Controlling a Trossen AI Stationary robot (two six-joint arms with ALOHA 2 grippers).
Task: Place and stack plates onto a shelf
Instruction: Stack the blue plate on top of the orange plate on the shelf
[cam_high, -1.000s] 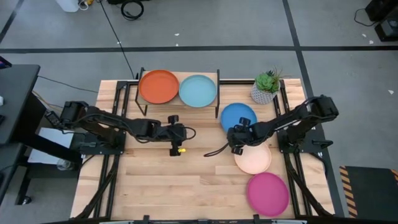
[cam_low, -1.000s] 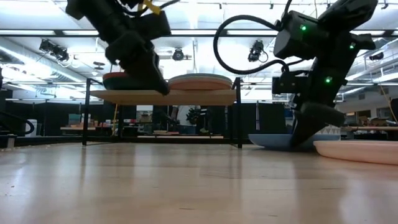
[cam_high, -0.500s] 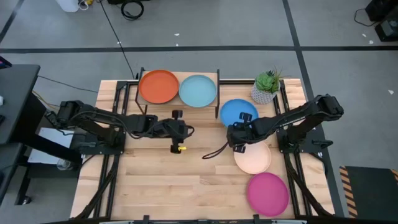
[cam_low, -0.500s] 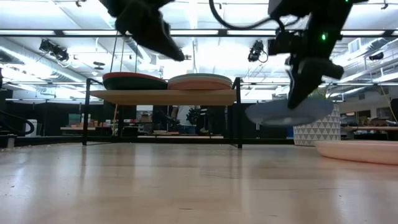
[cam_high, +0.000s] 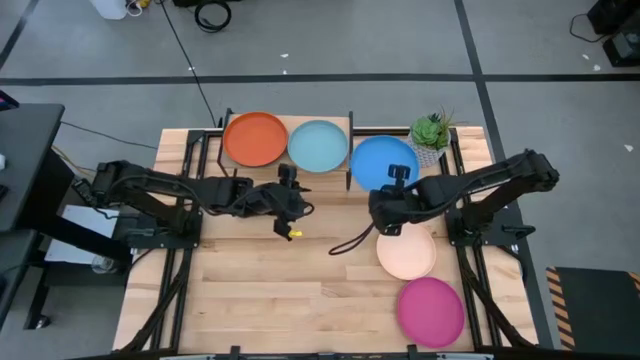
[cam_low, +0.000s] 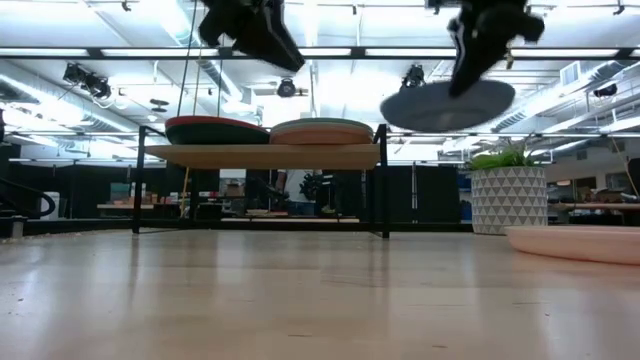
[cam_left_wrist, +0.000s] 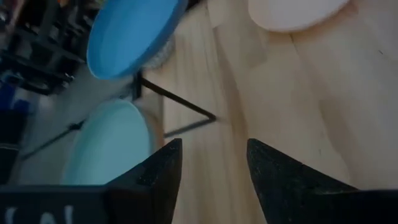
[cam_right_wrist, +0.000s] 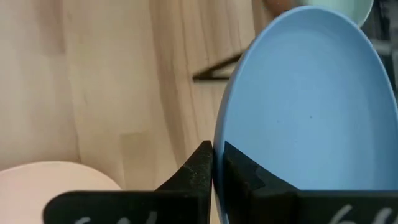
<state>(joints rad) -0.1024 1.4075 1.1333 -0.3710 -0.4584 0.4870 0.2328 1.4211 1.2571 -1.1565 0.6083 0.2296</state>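
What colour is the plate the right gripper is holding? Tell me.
Blue. The plate held by the right gripper shows best in the high view.

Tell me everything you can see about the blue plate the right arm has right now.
The blue plate is round, shallow and smooth, plastic-looking, with a low raised rim. The right hand is shut on its near edge, its fingers pinching the rim. The plate hangs in the air, tilted slightly, higher than the shelf top and just to the right of it, beside the light blue plate. Nothing else touches it. Below and nearer lies the cream plate.
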